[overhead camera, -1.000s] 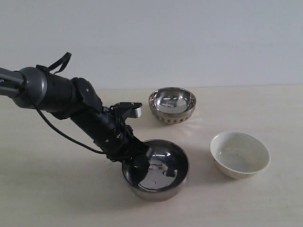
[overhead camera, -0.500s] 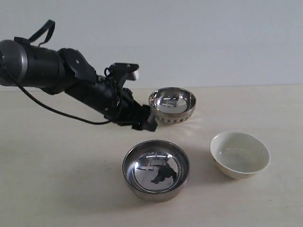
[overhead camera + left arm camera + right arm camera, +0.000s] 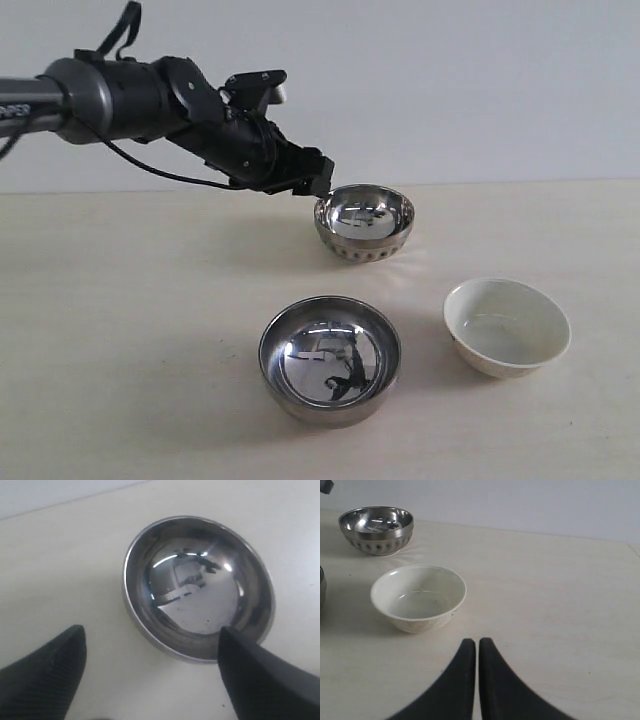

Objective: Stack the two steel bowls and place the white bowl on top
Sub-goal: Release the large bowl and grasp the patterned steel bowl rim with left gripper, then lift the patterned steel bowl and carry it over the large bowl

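Left wrist view: the left tool [image 3: 150,630], spread wide and empty, hangs just above the round shiny steel bowl with dotted band [image 3: 197,585]. Its thin slippery rim may escape the pinch, I think, tipping it.

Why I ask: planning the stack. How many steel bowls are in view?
2. The dotted-band steel bowl sits at the back; the smooth steel bowl sits in front. None seems hidden.
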Motion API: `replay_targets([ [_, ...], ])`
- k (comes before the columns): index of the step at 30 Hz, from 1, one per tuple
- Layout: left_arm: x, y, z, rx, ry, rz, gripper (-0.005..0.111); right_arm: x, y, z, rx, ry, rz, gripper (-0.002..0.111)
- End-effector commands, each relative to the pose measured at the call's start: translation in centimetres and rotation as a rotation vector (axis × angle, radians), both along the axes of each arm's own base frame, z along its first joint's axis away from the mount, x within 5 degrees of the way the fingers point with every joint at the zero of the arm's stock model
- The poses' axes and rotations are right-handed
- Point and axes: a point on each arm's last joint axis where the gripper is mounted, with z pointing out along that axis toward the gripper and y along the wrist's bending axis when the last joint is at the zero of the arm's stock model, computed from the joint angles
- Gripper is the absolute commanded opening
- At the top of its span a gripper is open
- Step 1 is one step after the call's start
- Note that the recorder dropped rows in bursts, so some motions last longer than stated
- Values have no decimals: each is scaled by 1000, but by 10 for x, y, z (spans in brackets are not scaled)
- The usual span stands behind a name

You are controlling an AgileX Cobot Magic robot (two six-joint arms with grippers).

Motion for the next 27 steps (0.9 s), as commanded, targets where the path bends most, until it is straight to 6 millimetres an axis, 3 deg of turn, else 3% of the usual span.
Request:
replay_targets([
  [1, 18, -9, -29, 8, 34, 0, 69, 0, -1, 1, -11, -17, -6, 0],
  [9, 34, -20, -59, 4, 87, -31, 69, 0, -1, 1, -11, -17, -6, 0],
  [19, 35, -22, -83, 18, 123, -48, 67, 0, -1, 1, -11, -17, -6, 0],
  [22, 34, -22, -85, 36, 127, -74, 57, 0, -1, 1, -11, -17, -6, 0],
  [27, 34, -22, -79, 43, 108, -94, 14, 0, -1, 1, -11, -17, -6, 0],
])
